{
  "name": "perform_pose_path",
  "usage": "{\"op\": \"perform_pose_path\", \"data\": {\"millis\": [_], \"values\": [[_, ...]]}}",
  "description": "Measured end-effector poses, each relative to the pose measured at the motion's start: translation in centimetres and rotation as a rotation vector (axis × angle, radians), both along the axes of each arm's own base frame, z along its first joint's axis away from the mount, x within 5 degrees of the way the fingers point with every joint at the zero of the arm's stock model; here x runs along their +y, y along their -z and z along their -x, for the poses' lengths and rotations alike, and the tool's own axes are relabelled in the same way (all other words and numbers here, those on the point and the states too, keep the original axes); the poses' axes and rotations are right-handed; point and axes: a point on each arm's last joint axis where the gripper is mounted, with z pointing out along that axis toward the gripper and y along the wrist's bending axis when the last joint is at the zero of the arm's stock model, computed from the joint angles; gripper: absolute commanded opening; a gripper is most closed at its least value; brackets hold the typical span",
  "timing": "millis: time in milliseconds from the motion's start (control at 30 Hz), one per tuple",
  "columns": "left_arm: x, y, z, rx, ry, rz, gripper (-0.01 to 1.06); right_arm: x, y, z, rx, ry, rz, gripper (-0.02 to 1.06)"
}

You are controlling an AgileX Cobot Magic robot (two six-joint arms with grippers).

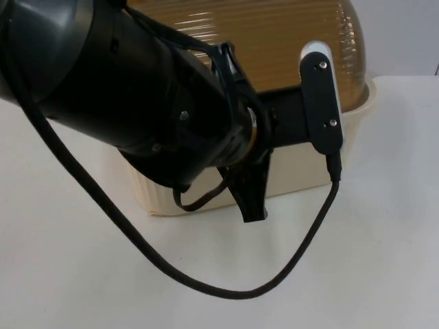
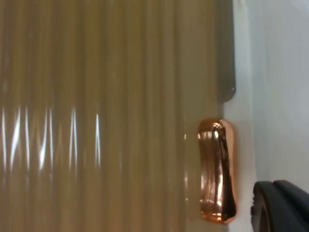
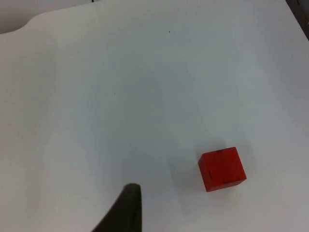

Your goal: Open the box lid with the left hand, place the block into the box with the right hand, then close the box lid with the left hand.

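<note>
Desk: white desk (image 1: 62, 274), bare across the lower part of the top view; pale wall behind at the upper right of that frame.
Left arm: its black bulk crossed the upper left and centre of the top view, reaching toward the box front, probably because the lid must be raised from that side.
Left jaws: the left gripper (image 1: 251, 199) hung in front of the box near the frame's centre, one dark finger pointing down over the cream wall; whether it was released or clenched I cannot tell.
Box: cream box (image 1: 295, 175) stood at the centre of the top view, against the arm.
Lid: ribbed amber lid (image 1: 288, 48) sat domed over the box at the upper centre, seemingly not yet lifted, so opening looked like the step in hand.
Handle: the left wrist view gave what the top view hid behind the arm, a shiny copper handle (image 2: 217, 171) at the lid's edge, with a black fingertip just beside it, apparently lining up for the pull.
Block: the red block (image 3: 222, 169) lay alone on the white desk in the right wrist view, well apart from anything.
Right jaws: the right gripper (image 3: 123, 212) waited above the desk near the block, one dark fingertip visible; its state cannot be told, and it held nothing visible.
</note>
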Motion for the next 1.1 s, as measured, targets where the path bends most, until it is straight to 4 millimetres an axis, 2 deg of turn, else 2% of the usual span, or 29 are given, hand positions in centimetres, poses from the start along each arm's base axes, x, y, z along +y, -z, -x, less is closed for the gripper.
{"op": "perform_pose_path", "data": {"millis": [600,900,1100], "values": [[-0.4,-1.3,-1.4,-0.033,-0.010,0.034,0.00,0.0,0.0,0.0,-0.005,0.000,0.002,1.05],[-0.1,-1.7,-1.7,-0.072,-0.021,-0.002,0.00,0.0,-0.1,0.0,-0.007,0.000,0.003,1.05],[0.2,-2.7,-3.2,-0.108,-0.046,0.004,0.00,0.0,-0.1,0.0,-0.007,0.000,0.003,1.05]]}}
